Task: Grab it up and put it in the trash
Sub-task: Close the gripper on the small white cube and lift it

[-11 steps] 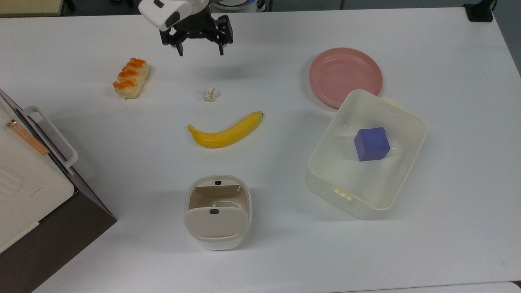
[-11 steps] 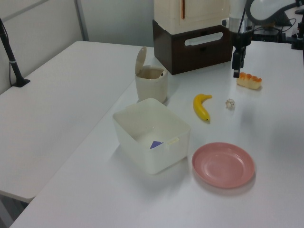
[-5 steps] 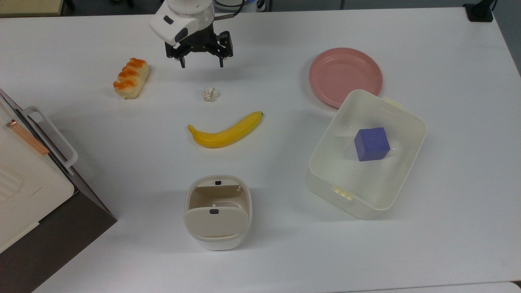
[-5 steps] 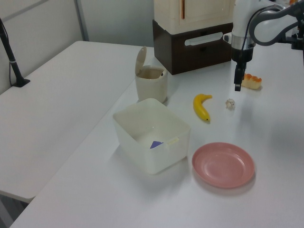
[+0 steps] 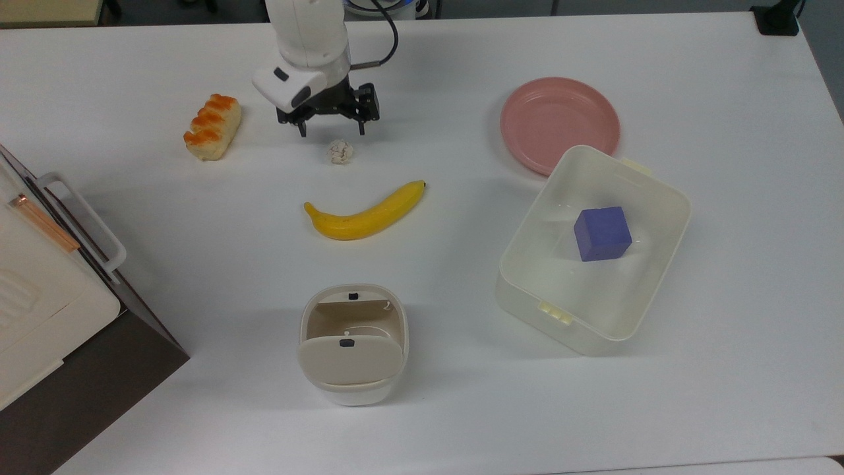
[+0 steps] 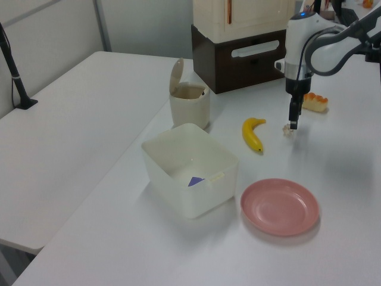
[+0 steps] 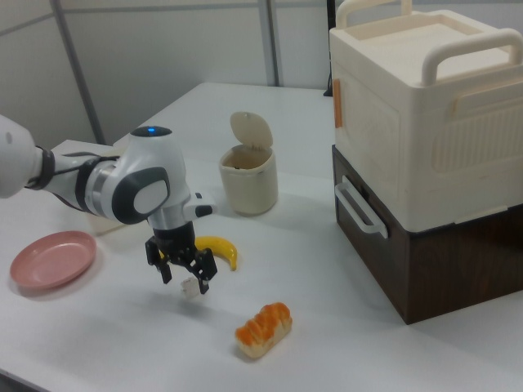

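The gripper is seen released, its two black fingers spread apart and pointing down, with nothing held between them. The crumpled paper ball lies on the white table just below the gripper in the top view, slightly toward the top view's right of the midpoint between the fingers; whether a fingertip touches it cannot be told. In the left view the gripper is shown directly above the paper ball, very close to it. In the right view the paper ball is seen just beneath the open fingers of the gripper.

Further below the gripper in the top view a banana is laid, and beyond it, well apart, the cream trash bin is stood with its flap lid swung open. To the top view's left of the gripper an orange-topped bread roll is placed. To the top view's right, well apart, a pink plate and a translucent white box holding a blue cube are found.
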You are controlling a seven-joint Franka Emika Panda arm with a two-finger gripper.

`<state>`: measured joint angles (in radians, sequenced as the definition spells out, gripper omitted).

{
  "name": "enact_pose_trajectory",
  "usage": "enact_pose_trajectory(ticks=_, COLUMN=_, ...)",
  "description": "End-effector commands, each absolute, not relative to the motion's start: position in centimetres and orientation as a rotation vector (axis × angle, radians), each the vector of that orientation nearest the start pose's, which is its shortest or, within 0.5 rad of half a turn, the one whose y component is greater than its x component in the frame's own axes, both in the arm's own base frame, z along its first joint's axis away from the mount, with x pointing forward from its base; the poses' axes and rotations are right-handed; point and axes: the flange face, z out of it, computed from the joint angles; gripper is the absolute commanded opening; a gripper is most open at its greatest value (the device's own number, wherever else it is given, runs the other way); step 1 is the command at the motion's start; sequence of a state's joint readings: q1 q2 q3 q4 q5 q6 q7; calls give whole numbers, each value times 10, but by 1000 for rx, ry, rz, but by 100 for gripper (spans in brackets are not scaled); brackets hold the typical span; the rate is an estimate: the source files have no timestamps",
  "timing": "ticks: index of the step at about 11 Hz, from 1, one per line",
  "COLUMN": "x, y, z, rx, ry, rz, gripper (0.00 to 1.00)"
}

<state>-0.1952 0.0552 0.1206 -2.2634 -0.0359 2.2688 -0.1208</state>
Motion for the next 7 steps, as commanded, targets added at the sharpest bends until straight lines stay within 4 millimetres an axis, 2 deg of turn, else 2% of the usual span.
enact_pose_trajectory(ticks=1, x=520, y=-38, z=315, rx=-3171, ry=-159, rz=97, gripper=100)
enact_pose_trajectory(ticks=4, x=521, y=-38, z=314, rx=-3170, ry=-159, rz=99, gripper=100)
enact_pose_trajectory(ticks=7, x=530, y=-39, z=313, rx=-3173, ry=-156, rz=31, gripper=100)
